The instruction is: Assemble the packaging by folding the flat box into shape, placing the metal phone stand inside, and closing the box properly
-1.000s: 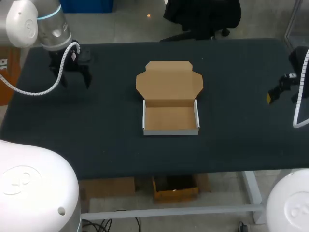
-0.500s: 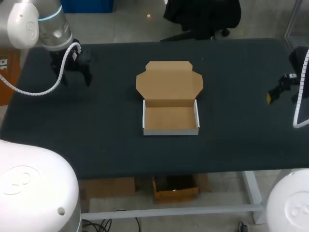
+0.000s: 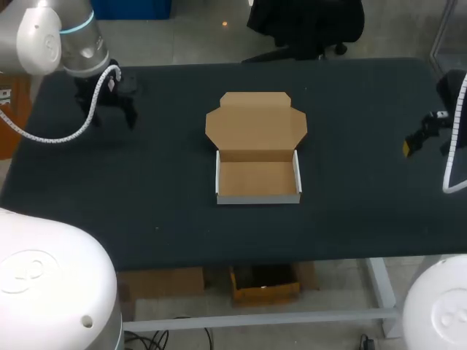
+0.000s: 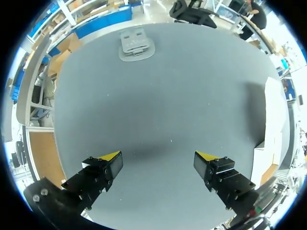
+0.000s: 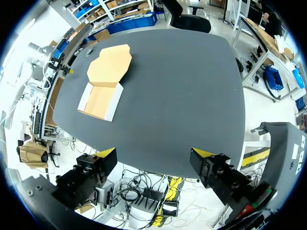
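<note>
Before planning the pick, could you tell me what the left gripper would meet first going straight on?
Probably the bare table, short of the metal phone stand farther ahead; the left gripper is open and holds nothing.

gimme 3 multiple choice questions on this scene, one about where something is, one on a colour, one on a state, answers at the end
1. Where does the box sit on the table?
A. Around the middle
B. At the left edge
C. Hanging off the near edge

2. What colour is the inside of the box?
A. Blue
B. Brown
C. Red

3. How is the box's lid?
A. Shut over the tray
B. Torn off
C. Open, laid back on the table

Answers:
1 A: the head view shows it mid-table with dark tabletop on every side.
2 B: the tray's floor and the lid's inner face are plain brown card.
3 C: the lid lies spread out beyond the empty tray, joined to it at the fold.
</note>
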`<action>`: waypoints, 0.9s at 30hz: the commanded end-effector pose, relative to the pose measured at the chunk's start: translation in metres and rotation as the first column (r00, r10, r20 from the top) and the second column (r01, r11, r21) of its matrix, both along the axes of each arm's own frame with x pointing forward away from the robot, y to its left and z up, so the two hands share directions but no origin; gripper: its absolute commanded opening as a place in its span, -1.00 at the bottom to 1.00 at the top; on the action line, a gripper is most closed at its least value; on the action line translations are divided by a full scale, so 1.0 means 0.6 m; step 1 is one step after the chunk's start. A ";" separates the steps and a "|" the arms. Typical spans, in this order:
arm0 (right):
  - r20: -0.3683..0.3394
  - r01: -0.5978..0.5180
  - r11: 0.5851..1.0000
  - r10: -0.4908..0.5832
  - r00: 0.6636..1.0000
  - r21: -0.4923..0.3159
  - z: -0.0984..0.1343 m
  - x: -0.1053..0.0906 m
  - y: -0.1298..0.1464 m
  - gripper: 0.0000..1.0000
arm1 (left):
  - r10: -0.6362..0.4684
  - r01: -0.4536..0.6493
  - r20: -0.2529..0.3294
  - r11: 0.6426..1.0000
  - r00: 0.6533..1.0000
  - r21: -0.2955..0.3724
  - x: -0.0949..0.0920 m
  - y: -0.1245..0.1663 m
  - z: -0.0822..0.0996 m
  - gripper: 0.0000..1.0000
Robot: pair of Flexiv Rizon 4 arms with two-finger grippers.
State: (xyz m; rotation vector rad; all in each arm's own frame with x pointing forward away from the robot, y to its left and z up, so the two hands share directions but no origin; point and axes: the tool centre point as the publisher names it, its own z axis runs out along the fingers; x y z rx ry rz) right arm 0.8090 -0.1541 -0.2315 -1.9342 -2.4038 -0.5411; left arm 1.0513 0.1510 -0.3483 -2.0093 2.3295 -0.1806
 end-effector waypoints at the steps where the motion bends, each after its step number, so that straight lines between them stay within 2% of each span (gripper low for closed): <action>1: -0.006 -0.002 1.000 0.002 1.000 0.000 0.003 -0.001 -0.001 1.00 | 0.006 -0.006 -0.029 1.000 1.000 0.001 0.030 0.003 -0.018 1.00; 13: -0.006 -0.002 1.000 0.002 1.000 0.000 0.003 -0.001 -0.001 1.00 | 0.040 -0.041 -0.045 0.999 0.998 -0.023 0.076 0.032 -0.034 1.00; 27: -0.006 -0.002 1.000 0.002 1.000 0.000 0.003 -0.001 -0.001 1.00 | 0.068 -0.068 -0.053 0.998 0.996 0.004 0.118 0.048 -0.054 1.00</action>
